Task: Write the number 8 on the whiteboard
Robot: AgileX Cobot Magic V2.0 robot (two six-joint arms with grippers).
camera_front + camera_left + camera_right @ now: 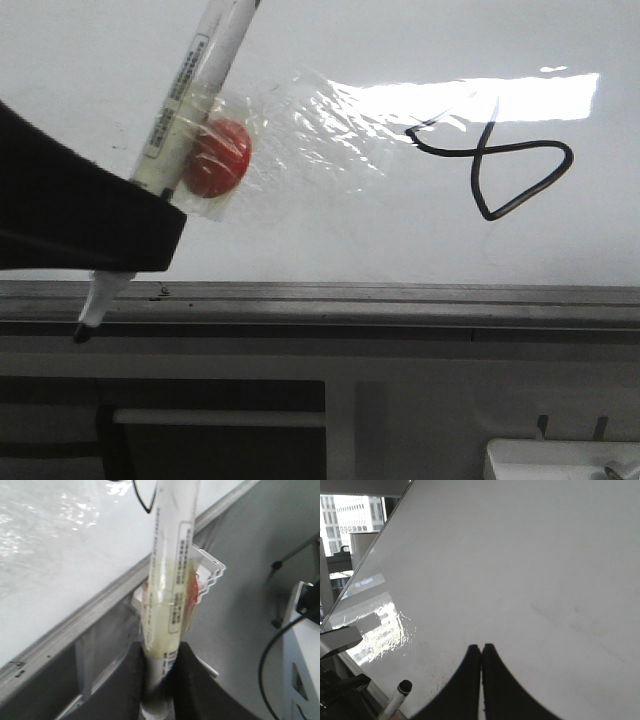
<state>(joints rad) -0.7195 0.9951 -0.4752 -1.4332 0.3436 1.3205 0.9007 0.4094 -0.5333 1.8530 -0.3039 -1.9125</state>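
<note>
The whiteboard [400,240] fills the front view. The number 8 [497,160] is a black sideways loop with open tails at its left and top; a piece of the line shows in the left wrist view [142,500]. My left gripper [150,235] [159,655] is shut on a white marker [190,80] [167,580] with a red round piece [220,158] taped to it. The black tip [85,330] hangs over the grey rail, left of the 8. My right gripper [481,647] is shut and empty, close to the board [520,555].
A grey metal rail [320,295] runs along the board's lower edge. A wrinkled shiny film patch [330,125] lies left of the 8. A white wire rack [210,572] and black cables [267,665] hang below the board. A white box [560,460] is at the lower right.
</note>
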